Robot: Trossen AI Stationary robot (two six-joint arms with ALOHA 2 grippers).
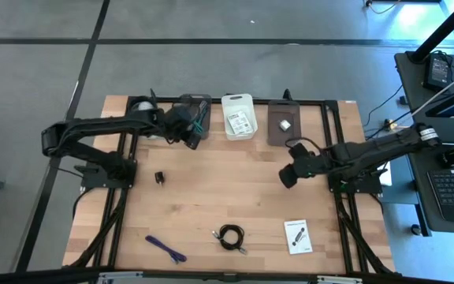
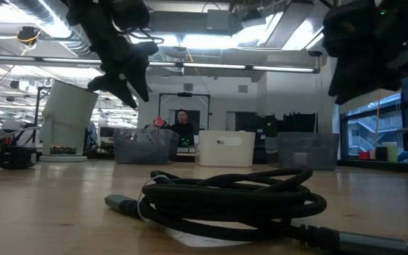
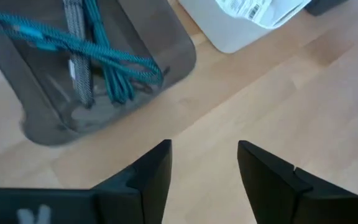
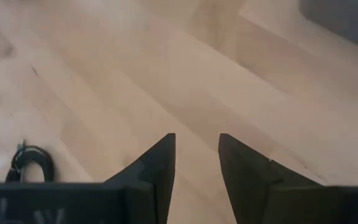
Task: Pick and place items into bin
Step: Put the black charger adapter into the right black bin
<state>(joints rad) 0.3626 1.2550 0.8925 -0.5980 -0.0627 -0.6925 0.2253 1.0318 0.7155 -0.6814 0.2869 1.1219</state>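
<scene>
1. Three bins stand in a row along the far edge of my table (image 1: 211,197): a dark translucent bin (image 1: 198,114), a white bin (image 1: 239,116) and a dark bin (image 1: 283,125).
2. The dark translucent bin holds a teal braided cord folded in a bundle, with a grey braided piece in with it.
3. The white bin carries a white printed card (image 1: 240,122), and the dark bin holds a small whitish piece (image 1: 284,124).
4. Still out on the wood: a tiny black block (image 1: 159,177) on the left side, a purple stick (image 1: 165,248) near the front edge, a coiled black cable (image 1: 231,237) at the front centre, and a second printed card (image 1: 297,235) lying flat to the cable's right.
5. My left gripper (image 1: 186,126) is stretched toward the far edge, up off the table and just beside the dark translucent bin; its fingers (image 3: 151,174) are spread apart and hold nothing.
6. My right gripper (image 1: 288,175) hangs over bare wood on the right half of the table, in front of the dark bin and well apart from the loose items; its fingers (image 4: 157,168) are parted with an empty gap between them.
</scene>
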